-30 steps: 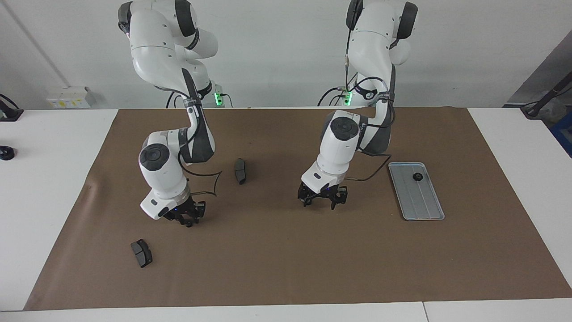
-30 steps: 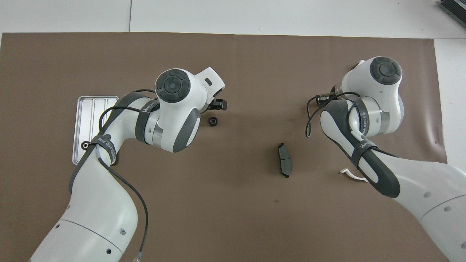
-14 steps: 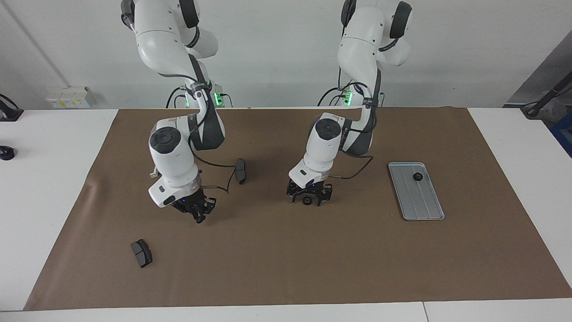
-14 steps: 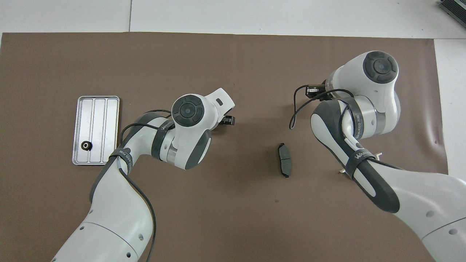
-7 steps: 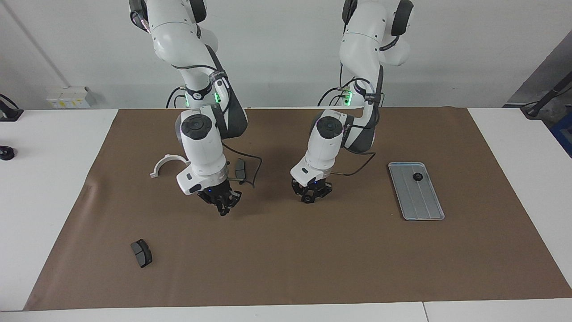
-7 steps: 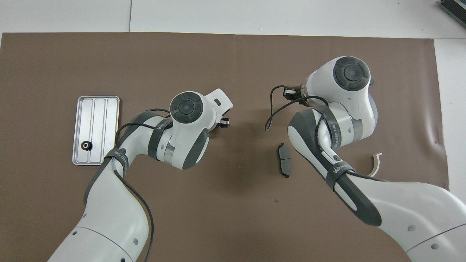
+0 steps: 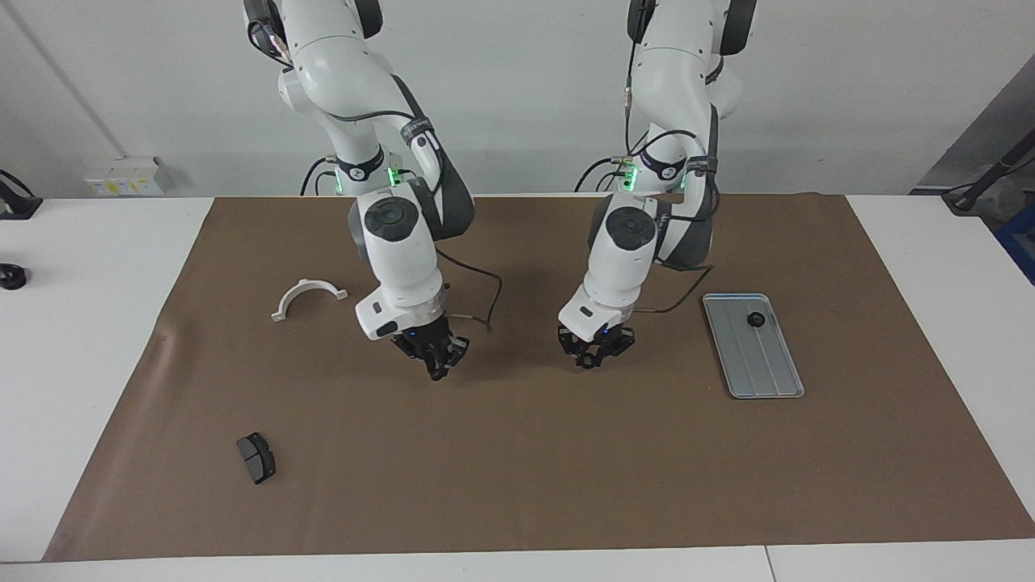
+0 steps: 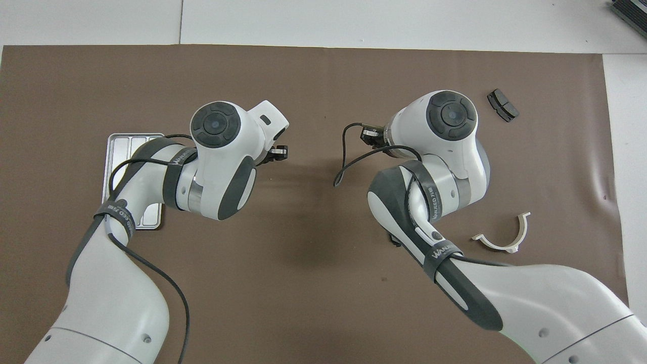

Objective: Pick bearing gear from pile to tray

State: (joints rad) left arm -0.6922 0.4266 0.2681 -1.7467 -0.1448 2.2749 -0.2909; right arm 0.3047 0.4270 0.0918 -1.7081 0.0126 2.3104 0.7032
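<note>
in the facing view the left hand (image 7: 594,356) hangs over the brown mat (image 7: 517,453), closed on what looks like a small black gear (image 7: 585,363). the right hand (image 7: 437,370) is closed on something small. another gear (image 7: 756,319) sits in the tray (image 7: 764,372). from overhead, the arms cover both hands. the white half-ring (image 8: 503,237) lies toward the right arm's end of the worktop.
</note>
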